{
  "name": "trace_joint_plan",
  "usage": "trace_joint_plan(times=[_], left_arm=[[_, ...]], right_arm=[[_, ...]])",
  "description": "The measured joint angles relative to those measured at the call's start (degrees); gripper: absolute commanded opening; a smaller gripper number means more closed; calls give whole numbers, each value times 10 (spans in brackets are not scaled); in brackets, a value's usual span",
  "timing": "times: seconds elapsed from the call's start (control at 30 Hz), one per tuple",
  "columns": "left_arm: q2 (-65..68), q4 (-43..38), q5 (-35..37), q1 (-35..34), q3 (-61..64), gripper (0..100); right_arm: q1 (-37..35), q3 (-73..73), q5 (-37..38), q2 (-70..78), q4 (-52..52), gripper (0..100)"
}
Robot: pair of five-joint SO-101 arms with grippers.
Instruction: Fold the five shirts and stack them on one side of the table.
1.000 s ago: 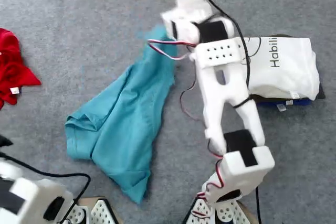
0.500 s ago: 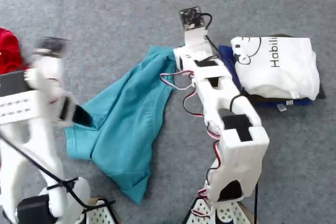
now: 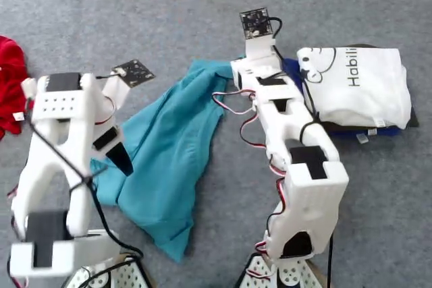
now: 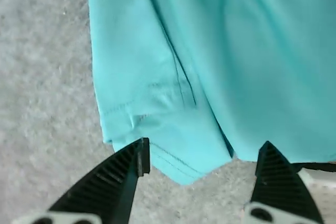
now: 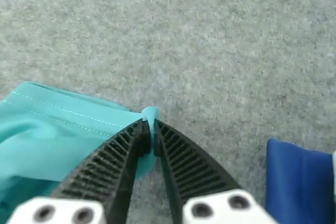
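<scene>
A teal shirt (image 3: 169, 146) lies crumpled across the middle of the grey table. My right gripper (image 5: 148, 129) is shut on a far corner of the teal shirt (image 5: 63, 135), pinching a small fold of cloth between its fingers; in the high view my right gripper (image 3: 236, 72) sits at that corner. My left gripper (image 4: 199, 156) stands open just above the teal shirt's (image 4: 210, 61) near-left edge, and in the high view my left gripper (image 3: 120, 154) hangs over that side. A folded white shirt (image 3: 358, 85) tops a stack on the right, over a blue shirt (image 5: 299, 182).
A red shirt (image 3: 12, 89) lies bunched at the table's left edge. The stack of folded shirts (image 3: 368, 129) sits close to my right arm. Grey felt (image 3: 135, 25) covers the table, with open room at the back and at the front right.
My left arm has swung in from the lower left and now hovers over the teal shirt's left edge. My right arm came down with the shirt's far corner already in its grip, holding it on the table.
</scene>
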Motion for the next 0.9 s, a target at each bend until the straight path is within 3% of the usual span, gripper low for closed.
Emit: trace_joint_plan(times=[0.2, 0.33, 0.67, 0.9], left_arm=[[102, -7, -10, 0, -70, 332], [144, -16, 4, 0, -97, 272], [160, -47, 24, 3, -97, 261], [160, -49, 34, 57, -60, 259]], right_arm=[[0, 0, 0, 0, 0, 15], [0, 0, 0, 0, 0, 15], [0, 0, 0, 0, 0, 15], [0, 0, 0, 0, 0, 15]])
